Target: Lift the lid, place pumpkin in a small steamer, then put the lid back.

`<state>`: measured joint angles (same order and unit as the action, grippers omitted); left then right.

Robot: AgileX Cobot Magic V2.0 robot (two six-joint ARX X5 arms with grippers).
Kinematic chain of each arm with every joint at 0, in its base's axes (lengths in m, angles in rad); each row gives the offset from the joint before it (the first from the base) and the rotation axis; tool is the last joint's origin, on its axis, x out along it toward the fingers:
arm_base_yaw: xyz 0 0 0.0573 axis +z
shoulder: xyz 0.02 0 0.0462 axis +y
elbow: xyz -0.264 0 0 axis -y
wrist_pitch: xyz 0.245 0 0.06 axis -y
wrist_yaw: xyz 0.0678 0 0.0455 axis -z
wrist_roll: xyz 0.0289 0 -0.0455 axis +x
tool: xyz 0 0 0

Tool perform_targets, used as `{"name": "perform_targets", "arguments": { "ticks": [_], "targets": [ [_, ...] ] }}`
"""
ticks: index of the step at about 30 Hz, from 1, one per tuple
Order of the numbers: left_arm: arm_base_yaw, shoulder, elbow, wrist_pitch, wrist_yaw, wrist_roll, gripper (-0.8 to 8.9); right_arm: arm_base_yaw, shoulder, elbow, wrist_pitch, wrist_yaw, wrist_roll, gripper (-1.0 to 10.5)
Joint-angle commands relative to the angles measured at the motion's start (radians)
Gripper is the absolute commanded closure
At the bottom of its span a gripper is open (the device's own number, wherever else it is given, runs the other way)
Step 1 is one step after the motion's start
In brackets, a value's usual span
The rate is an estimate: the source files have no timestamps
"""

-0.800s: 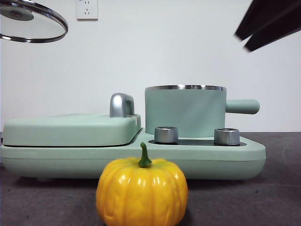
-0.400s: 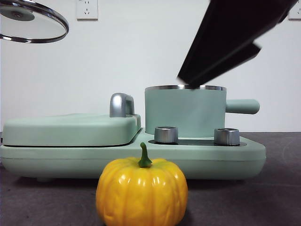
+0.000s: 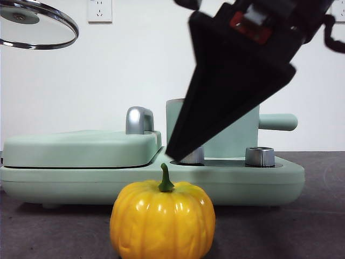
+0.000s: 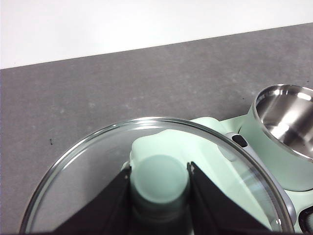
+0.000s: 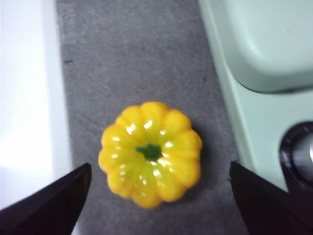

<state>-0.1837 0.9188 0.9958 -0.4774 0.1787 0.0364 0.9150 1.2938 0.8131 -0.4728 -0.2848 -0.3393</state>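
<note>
Above the pumpkin (image 5: pixel 150 154) on the grey table in front of the cooker, my right gripper (image 5: pixel 156 196) hangs with jaws spread wide to straddle it — while my left gripper (image 4: pixel 159 183) pinches the lid (image 4: pixel 146 171) by its knob, clear of the open small steamer (image 4: pixel 281 132).

The pumpkin (image 5: pixel 150 154) lies on the table below the right gripper (image 5: pixel 156 205), between its spread jaws. The small steamer (image 3: pixel 253 135) stands behind that gripper.
</note>
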Motion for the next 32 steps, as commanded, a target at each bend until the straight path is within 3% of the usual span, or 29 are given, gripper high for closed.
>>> {"name": "perform_targets", "arguments": {
  "ticks": [1, 22, 27, 32],
  "targets": [
    [0.0, 0.002, 0.017, 0.028, 0.001, -0.002, 8.04, 0.023, 0.032, 0.013, 0.025, -0.003, -0.009, 4.8],
    [0.0, 0.003, 0.017, 0.029, 0.001, 0.005, 8.04, 0.039, 0.188, 0.013, 0.079, -0.013, -0.005, 4.6],
    [0.0, 0.003, 0.017, 0.029, 0.001, 0.005, 8.04, 0.039, 0.2, 0.013, 0.057, -0.014, 0.043, 5.7],
    [0.0, 0.003, 0.017, 0.029, 0.001, 0.005, 8.04, 0.037, 0.15, 0.016, -0.003, -0.014, 0.102, 5.8]
  ]
}}
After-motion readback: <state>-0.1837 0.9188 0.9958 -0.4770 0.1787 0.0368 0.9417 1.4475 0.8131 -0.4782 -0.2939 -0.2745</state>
